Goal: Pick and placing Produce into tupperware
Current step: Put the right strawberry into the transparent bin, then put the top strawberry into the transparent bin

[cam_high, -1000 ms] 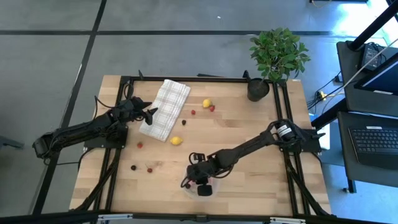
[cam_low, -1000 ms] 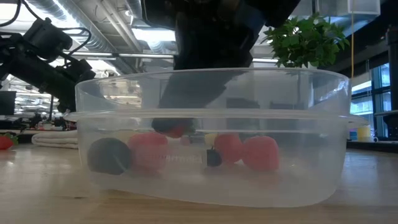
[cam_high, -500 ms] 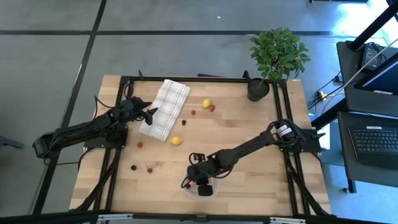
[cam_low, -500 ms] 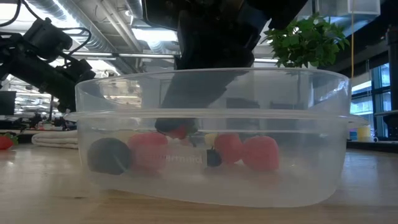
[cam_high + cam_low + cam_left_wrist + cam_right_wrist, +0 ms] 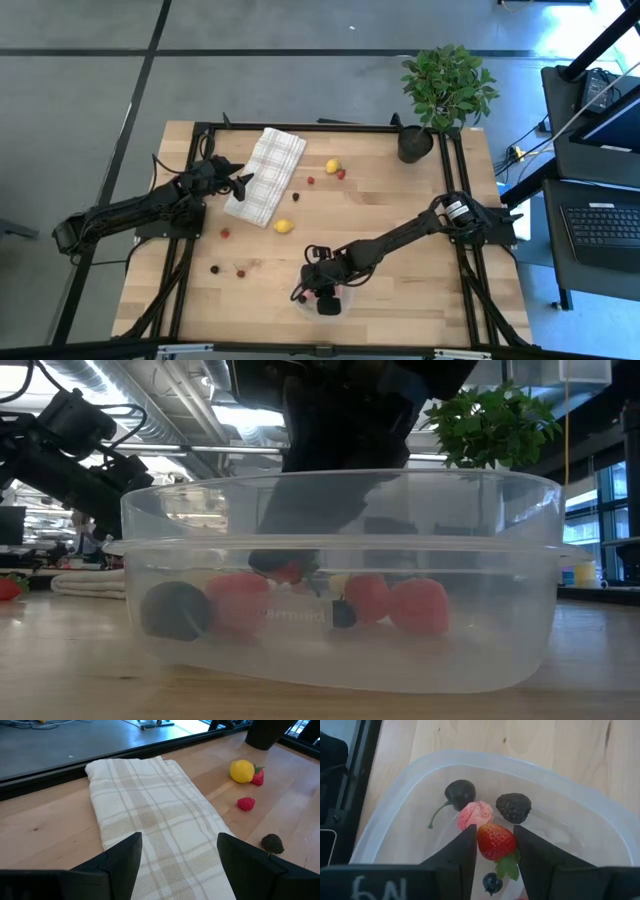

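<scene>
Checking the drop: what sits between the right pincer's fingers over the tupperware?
A red strawberry, between the right pincer's fingers above the tupperware, in the right wrist view.

Even, bright daylight is washing over the worktop, casting only faint shadows. Ceiling lights are glaring behind the clear tupperware, whose near wall is blurring and bending its contents.

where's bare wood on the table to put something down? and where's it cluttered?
Free: the wood right of the tupperware under the right arm, up toward the plant pot. Crowded: between the checked cloth and the two lemons, with small berries scattered down to the left of the tupperware. The right gripper holds a strawberry over the tupperware; the left gripper hovers open over the cloth.
</scene>
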You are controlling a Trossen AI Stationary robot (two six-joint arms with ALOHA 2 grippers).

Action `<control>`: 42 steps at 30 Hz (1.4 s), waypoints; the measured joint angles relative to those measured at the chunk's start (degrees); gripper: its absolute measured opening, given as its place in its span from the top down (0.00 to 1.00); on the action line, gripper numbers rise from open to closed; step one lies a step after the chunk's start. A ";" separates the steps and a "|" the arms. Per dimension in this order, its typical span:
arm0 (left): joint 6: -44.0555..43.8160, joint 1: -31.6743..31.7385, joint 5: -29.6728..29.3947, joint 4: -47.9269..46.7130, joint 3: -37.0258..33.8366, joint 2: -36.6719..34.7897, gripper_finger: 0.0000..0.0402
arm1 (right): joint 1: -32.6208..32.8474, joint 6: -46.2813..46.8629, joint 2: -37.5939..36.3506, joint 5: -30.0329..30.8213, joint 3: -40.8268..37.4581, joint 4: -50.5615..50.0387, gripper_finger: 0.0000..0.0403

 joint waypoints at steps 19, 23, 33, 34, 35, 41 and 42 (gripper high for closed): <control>0.00 0.00 0.00 0.02 0.00 0.00 0.38 | 0.00 2.54 0.00 0.00 0.00 -0.04 0.66; 0.00 0.01 0.02 0.00 0.02 0.00 0.38 | 0.00 2.49 0.00 0.00 0.00 -0.06 0.60; -0.10 -0.01 0.00 0.04 0.02 0.00 0.38 | 0.00 2.52 -2.66 -1.64 -0.02 -1.08 0.48; -0.35 0.00 0.02 0.14 0.02 0.00 0.38 | 0.00 2.52 -3.76 -1.68 -0.02 -1.30 0.47; -0.47 0.01 0.02 0.45 0.02 0.00 0.38 | 0.00 2.48 -5.04 -1.70 -0.02 -2.03 0.47; -0.46 -0.01 0.02 0.83 0.02 0.00 0.38 | -1.18 -0.92 -13.99 1.21 0.00 -8.13 0.47; -0.46 0.01 0.00 0.69 0.02 0.00 0.38 | -1.40 -1.99 -15.48 3.52 0.02 -9.62 0.47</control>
